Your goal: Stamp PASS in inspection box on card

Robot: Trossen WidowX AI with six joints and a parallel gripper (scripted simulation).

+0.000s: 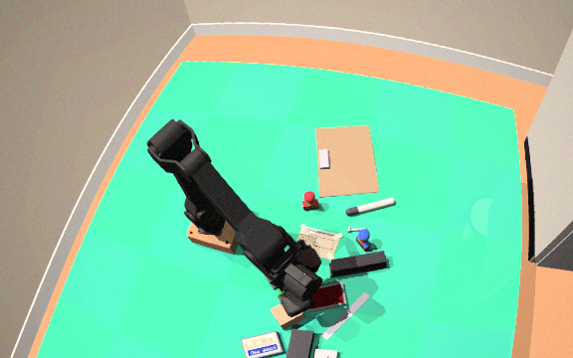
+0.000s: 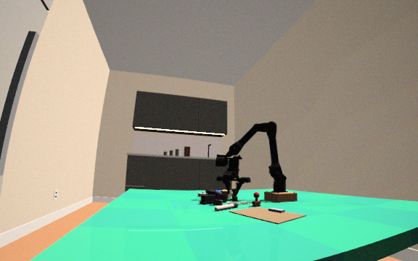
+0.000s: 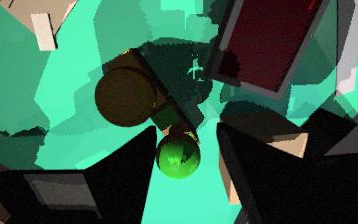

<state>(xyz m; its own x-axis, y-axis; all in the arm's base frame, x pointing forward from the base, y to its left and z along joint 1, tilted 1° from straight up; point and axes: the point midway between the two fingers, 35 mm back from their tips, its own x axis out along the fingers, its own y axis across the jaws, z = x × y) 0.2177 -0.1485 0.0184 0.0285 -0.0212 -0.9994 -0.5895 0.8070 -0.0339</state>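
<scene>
Tool (image 1: 296, 304) (image 2: 234, 194) (image 3: 186, 129) astride a glossy green knob

Its dark, tapered fingers stand about half open, gripping nothing; the round knob of the green-topped stamp (image 3: 178, 157) sits between them, nearer the left one in the wrist view. Whether this is the PASS stamp I cannot tell. On the smooth green bench (image 1: 416, 164) (image 2: 151, 235), the dark-red, rectangular pad (image 1: 330, 296) (image 3: 275, 42) and thin, cream card (image 1: 319, 242) (image 3: 37, 12) lie nearby.

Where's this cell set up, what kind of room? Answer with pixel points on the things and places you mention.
Looks like a home-style kitchen: dark wall cabinets (image 2: 180, 112) with a lit underside, base cabinets (image 2: 162, 172) under a counter, and what seems a tap (image 2: 209, 150) at its right end.
</scene>
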